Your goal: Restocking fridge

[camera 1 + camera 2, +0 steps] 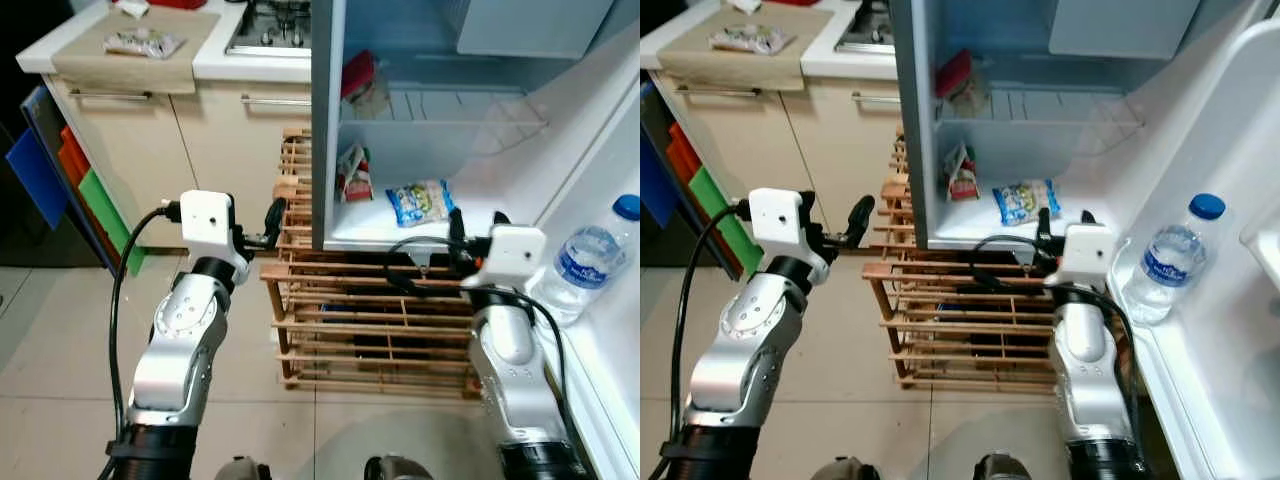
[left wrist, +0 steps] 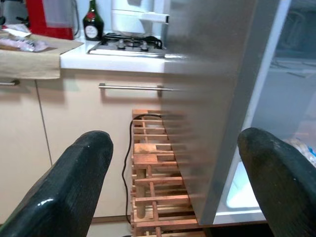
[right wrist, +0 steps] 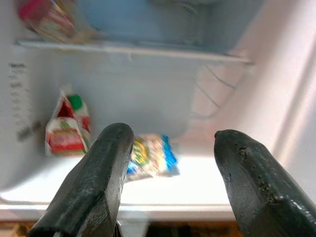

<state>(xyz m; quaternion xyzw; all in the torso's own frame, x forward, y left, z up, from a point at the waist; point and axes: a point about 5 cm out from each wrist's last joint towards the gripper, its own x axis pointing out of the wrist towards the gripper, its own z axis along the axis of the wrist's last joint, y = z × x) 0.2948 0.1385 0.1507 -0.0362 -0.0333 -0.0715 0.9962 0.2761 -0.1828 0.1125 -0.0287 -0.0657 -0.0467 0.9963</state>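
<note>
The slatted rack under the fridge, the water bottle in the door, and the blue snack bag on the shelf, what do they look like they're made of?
Slatted rack: seemingly unpainted wood, with warm brown slats and a matte finish.
Water bottle: probably clear plastic, see-through and glossy, with a blue cap and label.
Snack bag: likely thin plastic film, crinkled, shiny and printed.
Both grippers, left and right, are open and empty.

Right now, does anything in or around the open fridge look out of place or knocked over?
Nothing is spilled or broken. The blue snack bag lies flat on the bottom fridge shelf, and the small carton beside it stands a little tilted. The water bottle stands upright in the door rack. Both grippers, left and right, are open and hold nothing.
</note>
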